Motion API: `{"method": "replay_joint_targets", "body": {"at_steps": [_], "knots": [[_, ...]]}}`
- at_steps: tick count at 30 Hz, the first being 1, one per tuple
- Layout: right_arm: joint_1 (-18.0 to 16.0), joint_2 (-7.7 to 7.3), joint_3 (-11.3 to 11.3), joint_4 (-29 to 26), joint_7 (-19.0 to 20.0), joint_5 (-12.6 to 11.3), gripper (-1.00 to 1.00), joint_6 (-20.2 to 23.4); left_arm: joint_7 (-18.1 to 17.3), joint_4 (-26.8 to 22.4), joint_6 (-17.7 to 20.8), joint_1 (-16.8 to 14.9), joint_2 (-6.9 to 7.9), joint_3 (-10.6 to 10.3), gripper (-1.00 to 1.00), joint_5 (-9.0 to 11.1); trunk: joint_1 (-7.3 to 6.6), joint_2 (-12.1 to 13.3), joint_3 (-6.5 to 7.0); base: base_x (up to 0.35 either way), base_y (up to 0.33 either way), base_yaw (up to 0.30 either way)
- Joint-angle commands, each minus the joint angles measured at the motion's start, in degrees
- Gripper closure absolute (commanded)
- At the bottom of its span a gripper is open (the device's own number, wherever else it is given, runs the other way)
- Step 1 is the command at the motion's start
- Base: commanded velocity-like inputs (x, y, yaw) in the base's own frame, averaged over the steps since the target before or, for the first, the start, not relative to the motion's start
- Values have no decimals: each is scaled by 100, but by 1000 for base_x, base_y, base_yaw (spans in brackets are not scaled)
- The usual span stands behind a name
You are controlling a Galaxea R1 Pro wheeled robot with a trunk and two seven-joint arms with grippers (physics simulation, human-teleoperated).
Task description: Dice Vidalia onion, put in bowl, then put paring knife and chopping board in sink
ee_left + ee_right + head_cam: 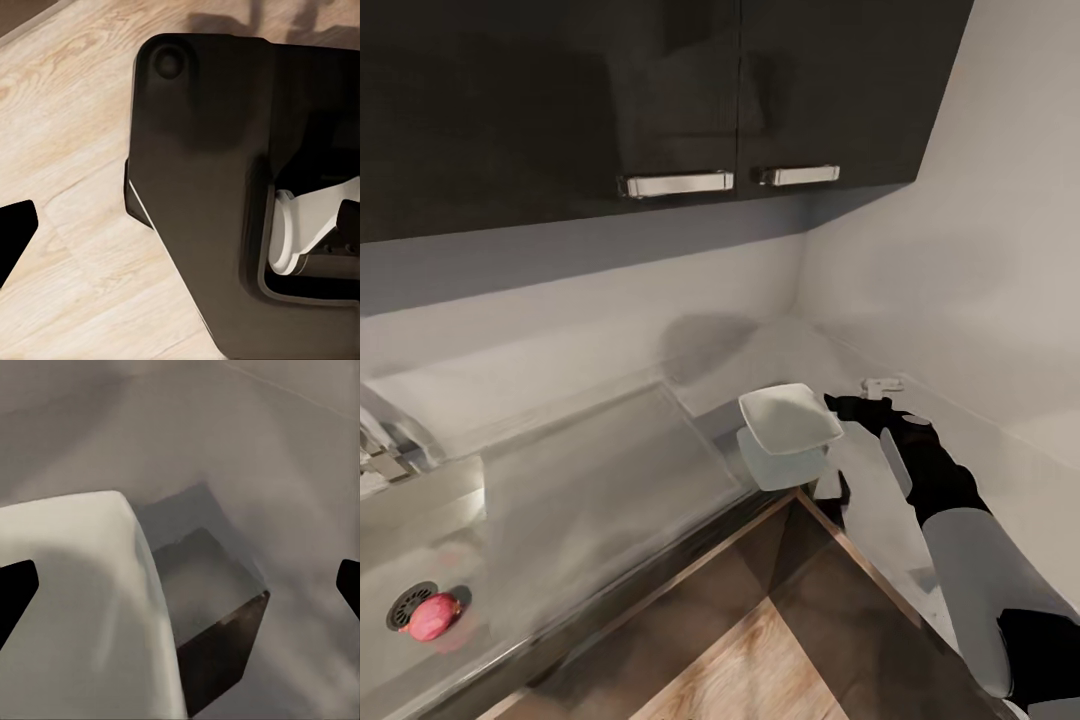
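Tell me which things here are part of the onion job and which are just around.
Job: onion in the sink; bowl at the right gripper; countertop.
Just around: wall cabinets, tap, wooden floor.

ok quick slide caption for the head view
Right gripper at the white bowl on the grey countertop; onion by the sink drain.

Drainboard (600,470): bare, open to my reach. Corner: bowl (790,418) beside my right gripper (847,406), walls close on two sides. Overhead: dark cabinets (660,90) overhang the countertop (780,350). Sink (420,530): onion (432,616) by the drain.
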Motion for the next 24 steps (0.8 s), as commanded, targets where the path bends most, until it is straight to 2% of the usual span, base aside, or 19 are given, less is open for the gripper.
{"method": "replay_joint_targets", "body": {"at_steps": [1,24], "knots": [[-3,1,-13,-8,27,-15,-100,34,-3,-10,-7,3,-2,2,-100,26,4,-11,-19,32,-31,0],[-3,39,2,185,45,-37,-100,25,-3,-2,-8,3,-1,2,-100,27,4,-11,-229,2,-5,0]]}}
